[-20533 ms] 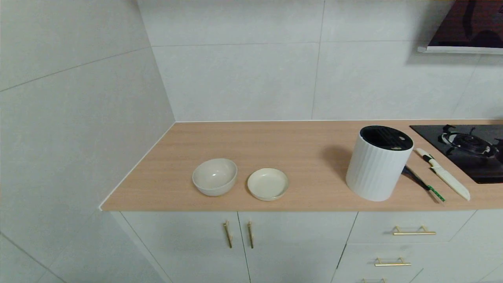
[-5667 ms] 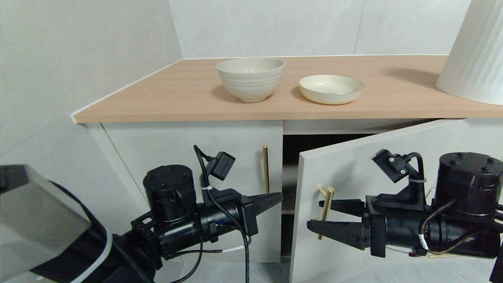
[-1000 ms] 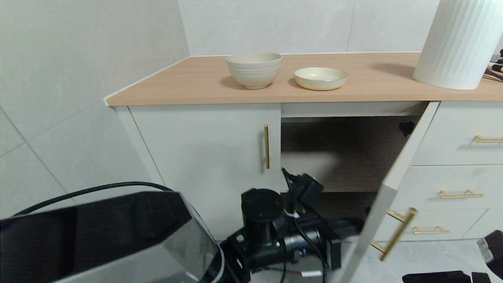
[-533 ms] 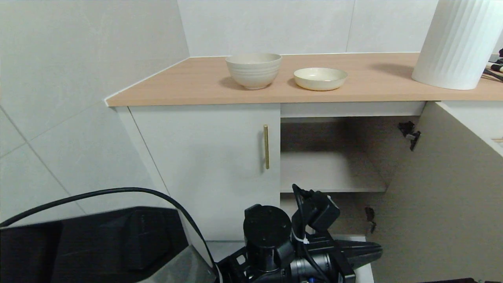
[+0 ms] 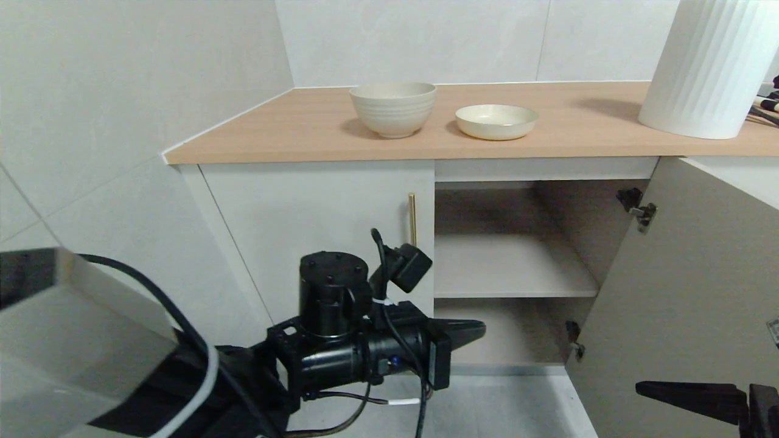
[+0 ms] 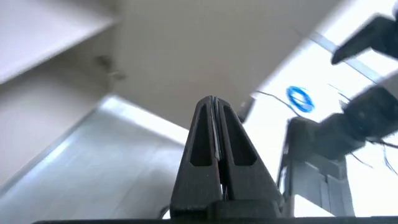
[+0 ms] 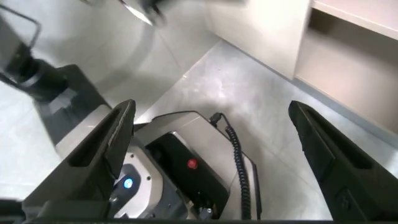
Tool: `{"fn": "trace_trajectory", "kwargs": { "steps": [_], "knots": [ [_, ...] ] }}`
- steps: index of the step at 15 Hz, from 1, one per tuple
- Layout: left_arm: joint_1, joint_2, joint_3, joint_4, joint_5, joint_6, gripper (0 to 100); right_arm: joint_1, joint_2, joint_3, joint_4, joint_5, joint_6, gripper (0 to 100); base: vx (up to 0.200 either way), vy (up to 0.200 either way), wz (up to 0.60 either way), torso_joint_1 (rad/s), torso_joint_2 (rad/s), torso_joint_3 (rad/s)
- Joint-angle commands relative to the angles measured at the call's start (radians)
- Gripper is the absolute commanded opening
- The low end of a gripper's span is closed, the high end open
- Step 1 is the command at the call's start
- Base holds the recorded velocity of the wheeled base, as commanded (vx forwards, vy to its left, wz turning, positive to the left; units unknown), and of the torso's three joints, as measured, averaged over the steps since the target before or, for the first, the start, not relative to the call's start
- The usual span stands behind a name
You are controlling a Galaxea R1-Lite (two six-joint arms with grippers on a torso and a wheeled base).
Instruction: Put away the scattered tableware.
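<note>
A deep cream bowl and a shallow cream dish stand side by side on the wooden counter. Below them the right cabinet door is swung wide open, baring a pale shelf with nothing on it. My left gripper is shut and empty, low in front of the cabinet's bottom compartment; the left wrist view shows its fingertips pressed together. My right gripper hangs low near the floor beside the open door. Its fingers are spread wide with nothing between them.
A tall white ribbed container stands on the counter's right end, with utensil handles beyond it. The left cabinet door is closed, its gold handle next to the opening. A tiled wall closes the left side.
The right cabinet door has swung from closed to fully open. My left gripper moved while staying at about the same height. My right gripper's finger came into view at the lower right.
</note>
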Motion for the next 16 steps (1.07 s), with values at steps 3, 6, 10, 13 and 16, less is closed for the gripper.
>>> {"fn": "trace_trajectory", "kwargs": {
  "steps": [3, 6, 10, 13, 16],
  "knots": [
    [0.207, -0.323, 0.018, 0.331, 0.0, 0.18, 0, 0.0, 0.029, -0.005, -0.029, -0.017, 0.002, 100, 0.0, 0.0, 0.0, 0.0, 0.0, 0.0],
    [0.302, -0.493, 0.064, 0.469, 0.006, 0.187, 0, -0.002, 0.062, -0.035, -0.043, -0.031, 0.002, 100, 0.0, 0.0, 0.0, 0.0, 0.0, 0.0],
    [0.398, -0.665, 0.094, 0.581, 0.008, 0.165, 100, -0.069, 0.228, -0.216, -0.034, -0.022, -0.004, 100, 0.0, 0.0, 0.0, 0.0, 0.0, 0.0],
    [0.411, -0.741, 0.085, 0.581, 0.023, 0.108, 100, -0.118, 0.375, -0.368, -0.023, -0.035, -0.02, 100, 0.0, 0.0, 0.0, 0.0, 0.0, 0.0],
    [0.423, -0.777, 0.071, 0.583, 0.04, 0.098, 100, -0.151, 0.441, -0.52, 0.159, -0.077, -0.007, 100, 0.0, 0.0, 0.0, 0.0, 0.0, 0.0]
  ]
}}
